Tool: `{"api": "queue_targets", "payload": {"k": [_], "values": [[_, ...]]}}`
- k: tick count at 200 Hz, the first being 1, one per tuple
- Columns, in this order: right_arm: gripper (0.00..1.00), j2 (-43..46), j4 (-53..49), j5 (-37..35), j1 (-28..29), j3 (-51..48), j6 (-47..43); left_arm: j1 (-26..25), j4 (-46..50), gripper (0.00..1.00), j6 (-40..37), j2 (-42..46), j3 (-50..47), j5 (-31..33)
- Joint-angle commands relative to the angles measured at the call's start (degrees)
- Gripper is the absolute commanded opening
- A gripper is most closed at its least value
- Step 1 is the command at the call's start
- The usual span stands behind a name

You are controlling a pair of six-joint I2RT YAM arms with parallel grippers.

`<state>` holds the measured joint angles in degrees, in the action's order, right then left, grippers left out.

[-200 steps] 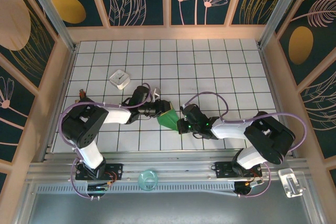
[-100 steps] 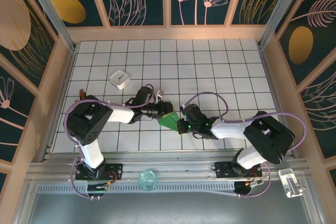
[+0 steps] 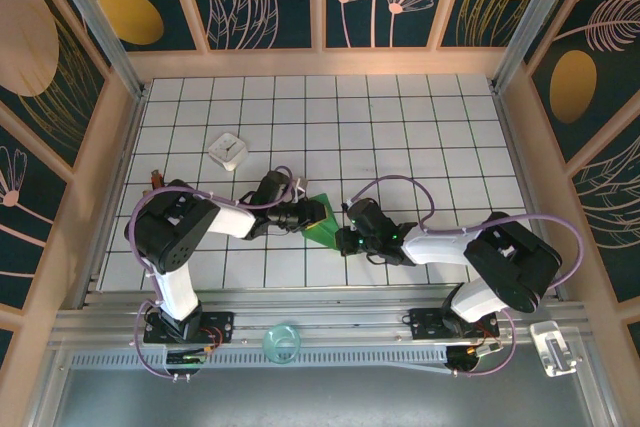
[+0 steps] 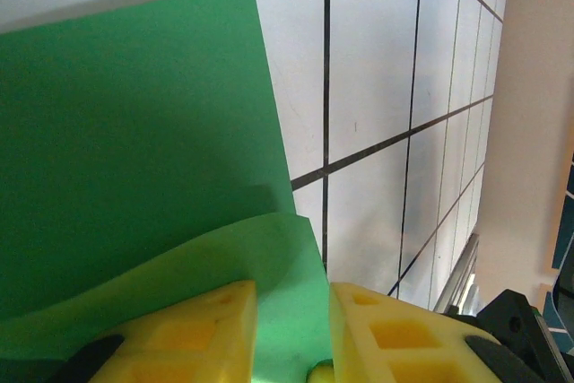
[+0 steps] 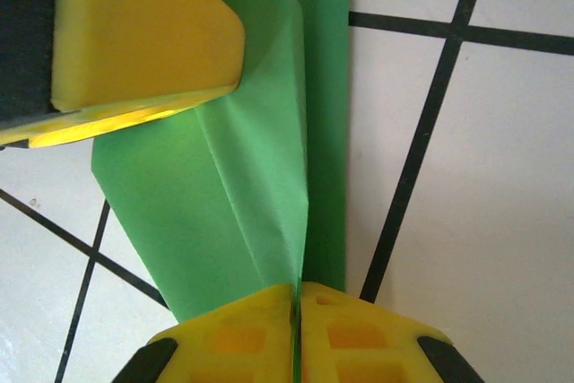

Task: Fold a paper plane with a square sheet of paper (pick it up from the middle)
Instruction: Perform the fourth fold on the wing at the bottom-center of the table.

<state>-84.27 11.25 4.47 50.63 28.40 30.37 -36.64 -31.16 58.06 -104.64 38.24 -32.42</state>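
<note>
left gripper (image 4: pixel 291 311): fingers narrowly parted, a raised flap of the green paper (image 4: pixel 134 132) between them.
right gripper (image 5: pixel 296 304): fingertips pressed together, pinching the paper's crease.
green paper: folded, on the tiles, right of the white clock (image 3: pixel 229 150), nearer the arm bases.

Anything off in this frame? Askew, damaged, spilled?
No spill or tear. On the folded bright-green paper sheet, the top flap edge slants against the layer beneath, possibly intended. The small white square clock sits askew to the tile grid.

Black-and-white arms (image 3: pixel 440 244), looping purple cables (image 3: pixel 560 222), blocky yellow jaws
</note>
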Motion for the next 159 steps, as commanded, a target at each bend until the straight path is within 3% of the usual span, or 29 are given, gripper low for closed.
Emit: {"api": "queue_targets", "payload": {"k": [1, 63, 116, 159], "values": [[0.12, 1.9, -1.7, 2.1, 0.0, 0.9, -0.3, 0.4, 0.4, 0.29, -1.5, -1.6, -1.6, 1.1], [0.20, 6.1, -4.6, 4.5, -1.8, 0.4, 0.3, 0.4, 0.3, 0.29, -1.7, -1.6, -1.8, 0.9], [0.14, 6.4, -3.3, 5.5, -1.8, -1.4, 1.6, 0.4, 0.5, 0.29, -1.6, -1.6, -1.6, 0.9], [0.16, 6.1, -3.2, 4.1, -1.8, -2.6, 1.8, 0.4, 0.7, 0.29, -1.6, -1.4, -1.4, 0.9]]}}
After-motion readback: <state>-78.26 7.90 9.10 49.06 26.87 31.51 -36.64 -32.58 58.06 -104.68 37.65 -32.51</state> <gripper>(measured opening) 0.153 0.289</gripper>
